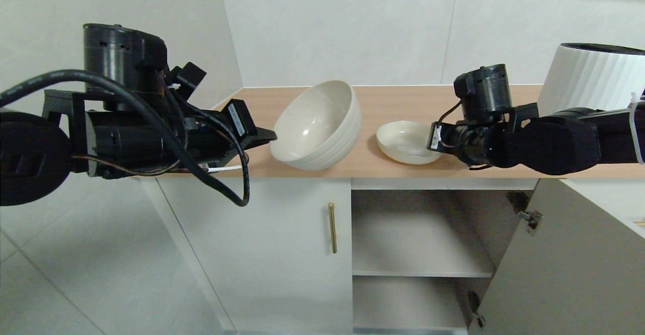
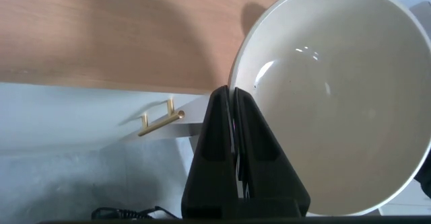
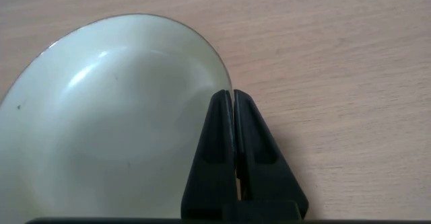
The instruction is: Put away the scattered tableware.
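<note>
Head view, centre of frame: large cream bowl [image 1: 317,126] is tilted on its side at the front edge of the wooden counter [image 1: 403,101], its opening turned toward frame left. The left gripper [image 1: 271,134] meets it from frame left at the rim. In the left wrist view both fingers [image 2: 215,143] are pinched together with the bowl's rim between them. Whether the bowl's underside touches the counter: cannot tell. Right of centre, a small shallow dish [image 1: 407,141] lies on the counter, just beside the bowl and apart from it. The right gripper [image 3: 233,99] is clamped on the dish's thin edge, jaws nearly together. Lower right of frame: cabinet door [image 1: 559,264] stands open, white shelf [image 1: 421,254] inside; brass handle [image 1: 332,227] on the closed door. White ribbed vessel [image 1: 589,78] at upper right
</note>
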Controlling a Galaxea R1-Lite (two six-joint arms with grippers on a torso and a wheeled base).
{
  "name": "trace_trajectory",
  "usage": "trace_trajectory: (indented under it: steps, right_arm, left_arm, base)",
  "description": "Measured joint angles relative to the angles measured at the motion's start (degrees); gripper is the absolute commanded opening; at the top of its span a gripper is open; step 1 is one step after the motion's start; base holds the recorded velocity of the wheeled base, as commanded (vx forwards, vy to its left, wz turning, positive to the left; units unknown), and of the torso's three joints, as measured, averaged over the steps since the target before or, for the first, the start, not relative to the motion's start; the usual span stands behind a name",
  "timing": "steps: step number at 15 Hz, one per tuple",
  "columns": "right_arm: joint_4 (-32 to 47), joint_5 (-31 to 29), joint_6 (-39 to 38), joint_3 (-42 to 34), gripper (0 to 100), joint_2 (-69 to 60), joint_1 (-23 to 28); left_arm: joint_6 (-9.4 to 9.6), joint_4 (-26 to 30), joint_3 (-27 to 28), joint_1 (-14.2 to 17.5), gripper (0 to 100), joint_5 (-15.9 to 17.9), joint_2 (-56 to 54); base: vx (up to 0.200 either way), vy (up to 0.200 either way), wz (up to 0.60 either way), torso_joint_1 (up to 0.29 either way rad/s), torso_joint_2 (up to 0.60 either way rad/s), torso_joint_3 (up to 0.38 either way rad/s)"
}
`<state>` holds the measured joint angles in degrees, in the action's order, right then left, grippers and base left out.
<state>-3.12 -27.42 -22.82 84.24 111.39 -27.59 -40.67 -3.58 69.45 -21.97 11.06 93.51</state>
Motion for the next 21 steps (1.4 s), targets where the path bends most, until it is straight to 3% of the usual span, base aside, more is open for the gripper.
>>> trace_trajectory:
  steps: [3, 8, 14, 16, 18, 20, 21]
  right_arm:
    - [0.30, 1.85, -1.15, -1.63, 0, -2.29, 0.05]
    - [0.37, 9.90, -1.26, -8.28, 0, -11.12, 0.02]
    - [3.01, 14.64, -1.15, -15.99, 0, -19.46, 0.05]
    - [4.49, 16.01, -1.16, -18.18, 0, -21.64, -0.17]
    - [5.80, 20.33, -1.01, -21.78, 0, -25.00, -0.33]
    - [6.13, 28.23, -0.68, -25.09, 0, -28.89, -0.20]
    - [6.21, 29.44, -0.41, -26.60, 0, -30.57, -0.02]
  left_arm:
    - [0.11, 0.02, -1.06, 0.00, 0, 0.00, -0.33]
    - [2.66, -0.16, -6.17, 0.00, 0, 0.05, -4.07]
    - [2.96, -0.11, -12.03, -0.27, 0, 0.55, -8.51]
    - [4.33, -0.11, -13.60, -0.27, 0, 0.60, -10.13]
    - [7.19, -0.09, -15.73, -0.27, 0, 0.76, -11.74]
    - [7.67, -0.09, -16.75, -0.44, 0, 0.79, -12.57]
    - [7.72, -0.09, -16.99, -0.68, 0, 0.82, -12.75]
  base:
    - [0.000, 0.000, 0.00, 0.000, 0.00, 0.000]
    - [0.000, 0.000, 0.00, 0.000, 0.00, 0.000]
    - [0.000, 0.000, 0.00, 0.000, 0.00, 0.000]
    - [0.000, 0.000, 0.00, 0.000, 0.00, 0.000]
    - [0.000, 0.000, 0.00, 0.000, 0.00, 0.000]
    - [0.000, 0.000, 0.00, 0.000, 0.00, 0.000]
    - [0.000, 0.000, 0.00, 0.000, 0.00, 0.000]
